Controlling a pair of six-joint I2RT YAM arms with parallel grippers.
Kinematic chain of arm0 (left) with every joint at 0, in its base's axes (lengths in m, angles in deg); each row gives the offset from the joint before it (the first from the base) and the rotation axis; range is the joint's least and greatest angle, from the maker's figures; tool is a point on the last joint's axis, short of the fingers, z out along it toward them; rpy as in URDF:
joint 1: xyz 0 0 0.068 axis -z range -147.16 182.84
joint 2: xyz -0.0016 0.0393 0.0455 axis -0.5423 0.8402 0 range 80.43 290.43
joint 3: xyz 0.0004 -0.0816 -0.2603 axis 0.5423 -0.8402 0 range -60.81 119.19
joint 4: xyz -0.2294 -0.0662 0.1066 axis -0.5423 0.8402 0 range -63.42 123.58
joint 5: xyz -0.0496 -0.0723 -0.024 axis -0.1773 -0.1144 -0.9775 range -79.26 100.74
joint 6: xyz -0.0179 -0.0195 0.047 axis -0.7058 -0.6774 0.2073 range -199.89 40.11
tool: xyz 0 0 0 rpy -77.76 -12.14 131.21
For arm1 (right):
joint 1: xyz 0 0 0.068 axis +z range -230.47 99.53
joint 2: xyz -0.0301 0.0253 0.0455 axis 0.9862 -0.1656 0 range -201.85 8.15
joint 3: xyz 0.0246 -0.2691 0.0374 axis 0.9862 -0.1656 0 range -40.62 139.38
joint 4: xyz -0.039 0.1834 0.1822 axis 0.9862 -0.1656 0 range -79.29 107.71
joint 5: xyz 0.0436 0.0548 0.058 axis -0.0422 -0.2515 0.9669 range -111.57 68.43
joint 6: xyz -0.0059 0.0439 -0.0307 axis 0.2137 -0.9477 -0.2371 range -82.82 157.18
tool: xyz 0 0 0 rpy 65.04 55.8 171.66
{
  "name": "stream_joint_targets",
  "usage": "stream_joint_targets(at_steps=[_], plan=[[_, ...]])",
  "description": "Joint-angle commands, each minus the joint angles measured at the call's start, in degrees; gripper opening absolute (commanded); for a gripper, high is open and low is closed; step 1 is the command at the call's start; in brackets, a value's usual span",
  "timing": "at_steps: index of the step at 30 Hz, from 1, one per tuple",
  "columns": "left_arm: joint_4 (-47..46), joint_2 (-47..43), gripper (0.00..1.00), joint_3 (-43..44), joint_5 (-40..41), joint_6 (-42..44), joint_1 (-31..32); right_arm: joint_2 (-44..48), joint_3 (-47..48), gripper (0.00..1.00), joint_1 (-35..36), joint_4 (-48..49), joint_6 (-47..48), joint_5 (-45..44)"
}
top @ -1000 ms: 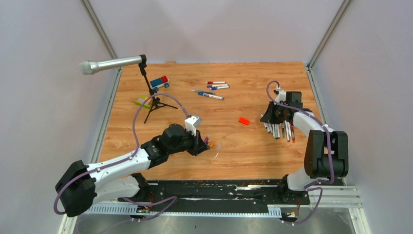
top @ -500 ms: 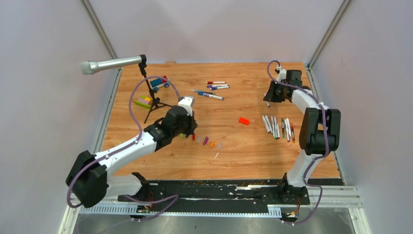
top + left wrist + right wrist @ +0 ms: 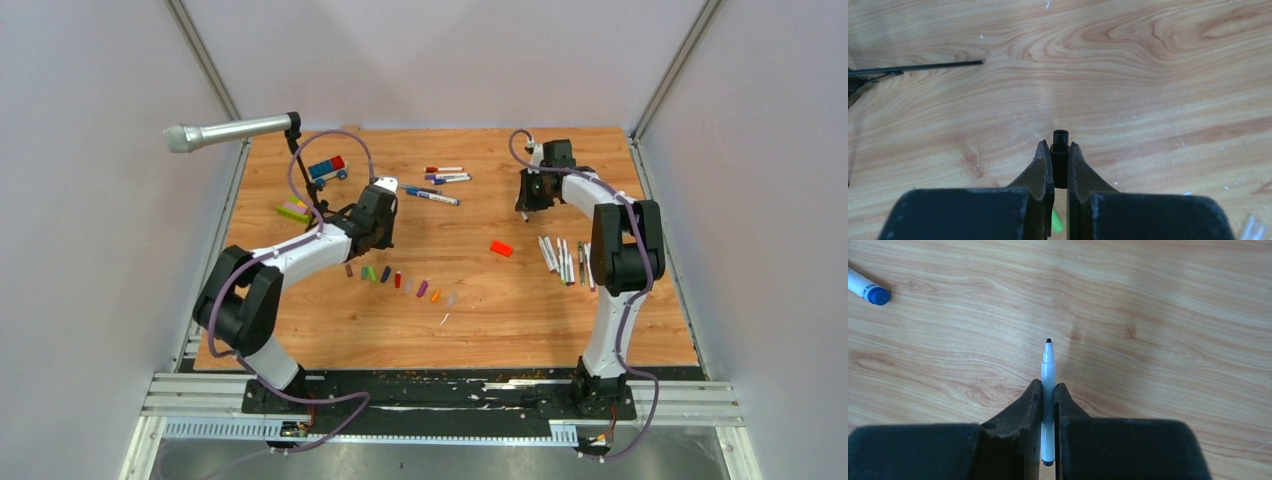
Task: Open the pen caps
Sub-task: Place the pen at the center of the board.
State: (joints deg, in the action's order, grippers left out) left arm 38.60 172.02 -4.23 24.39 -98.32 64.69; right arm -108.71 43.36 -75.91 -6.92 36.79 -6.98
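A black pen cap (image 3: pixel 1060 136) sits clenched between the fingers of the left gripper (image 3: pixel 1060 147), poised over bare wood left of the bench's middle. Across the bench, the right gripper (image 3: pixel 1048 387) grasps a white pen (image 3: pixel 1048 362) by its barrel, its uncovered black tip pointing away from the wrist, above the far right part of the surface.

A curved row of loose caps (image 3: pixel 397 280) in brown, green, blue, red, purple, orange and clear lies near the bench's centre, just nearer than the left gripper. A bundle of uncapped pens (image 3: pixel 565 258) lies side by side toward the right edge. Several capped pens (image 3: pixel 445 176) rest near the middle of the far edge, one with a blue cap (image 3: pixel 869 291) showing in the right wrist view.

An orange-red block (image 3: pixel 501 248) lies between the caps and the bundle. A grey microphone (image 3: pixel 225 132) on a black tripod (image 3: pixel 312 205) stands by the far left corner, beside stacked toy bricks (image 3: pixel 328 168).

The bench (image 3: pixel 480 320) is pale, scuffed wood-grain board, enclosed by plain grey walls (image 3: pixel 440 60), with a metal rail (image 3: pixel 450 400) along its near edge.
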Motion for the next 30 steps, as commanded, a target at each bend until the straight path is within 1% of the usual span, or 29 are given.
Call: stream_joint_targets(at_steps=[1, 7, 10, 18, 25, 30], plan=[[1.7, 3.9, 0.00, 4.5, 2.3, 2.9, -0.4, -1.3, 2.0, 0.04, 0.8, -0.5, -0.7, -3.3], [2.8, 8.5, 0.03, 5.8, 3.4, 3.9, -1.2, -1.6, 1.2, 0.08, 1.4, -0.3, -0.9, -4.0], [2.9, 9.7, 0.06, 6.0, 3.3, 4.4, -1.4, -2.0, 0.9, 0.10, 1.6, -0.4, -0.9, -4.3], [3.2, 12.0, 0.09, 6.6, 2.8, 4.8, -1.8, -2.1, 0.5, 0.14, 1.8, -0.6, -0.7, -5.3], [4.7, 12.9, 0.21, 8.3, 2.1, 4.9, -2.0, -1.4, 0.2, 0.23, 1.8, -0.8, -0.6, -5.1], [5.9, 11.7, 0.33, 9.2, 1.7, 4.9, -2.0, 0.1, -0.5, 0.29, 1.8, -0.4, -0.8, -4.5]])
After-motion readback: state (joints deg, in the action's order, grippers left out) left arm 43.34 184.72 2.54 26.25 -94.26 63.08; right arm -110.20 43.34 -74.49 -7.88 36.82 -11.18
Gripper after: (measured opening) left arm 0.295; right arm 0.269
